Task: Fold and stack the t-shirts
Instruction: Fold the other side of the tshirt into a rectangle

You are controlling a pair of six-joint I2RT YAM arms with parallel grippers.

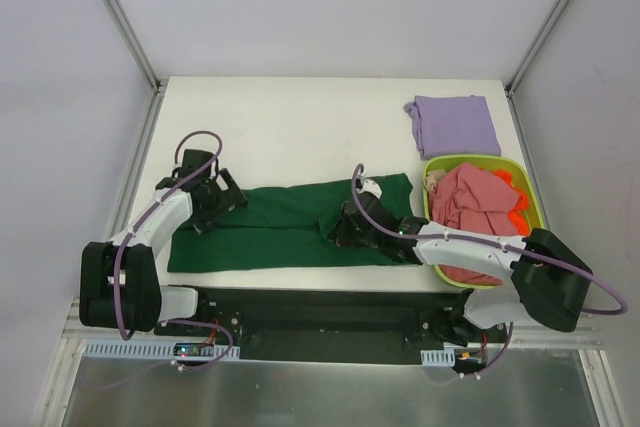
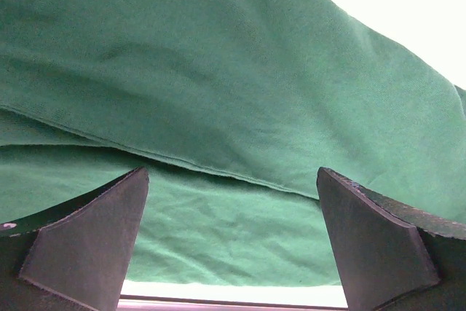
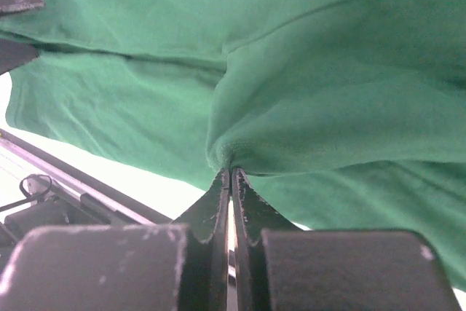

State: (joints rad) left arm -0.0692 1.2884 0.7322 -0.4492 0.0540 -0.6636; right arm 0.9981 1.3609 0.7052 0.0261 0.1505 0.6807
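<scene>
Top external view: a dark green t-shirt [image 1: 280, 229] lies spread lengthwise across the near part of the white table [image 1: 290, 132], with both arms bent down over it. The left gripper [image 1: 230, 199] sits at the shirt's left end, and the right gripper [image 1: 338, 227] is low over the cloth right of the middle, where the fabric bunches into a dark ridge. In the left wrist view, the two dark fingers [image 2: 80, 245] stand wide apart with nothing between them; green cloth with a hem seam running across it lies beyond them, and a strip of table shows at the lower edge. In the right wrist view, the jaws are pressed together, and a small pinch of the green shirt is caught at their tips, with the fabric pulled into a fold above them. At the far right corner of the table a lilac-purple t-shirt [image 1: 452, 125] lies folded flat. Just in front of it stands a lime-green basket [image 1: 478, 160] holding a crumpled pinkish-red t-shirt [image 1: 468, 209], with a bit of beige cloth [image 1: 433, 184] at the basket's left rim and small orange objects [image 1: 515, 211] on the right side.
</scene>
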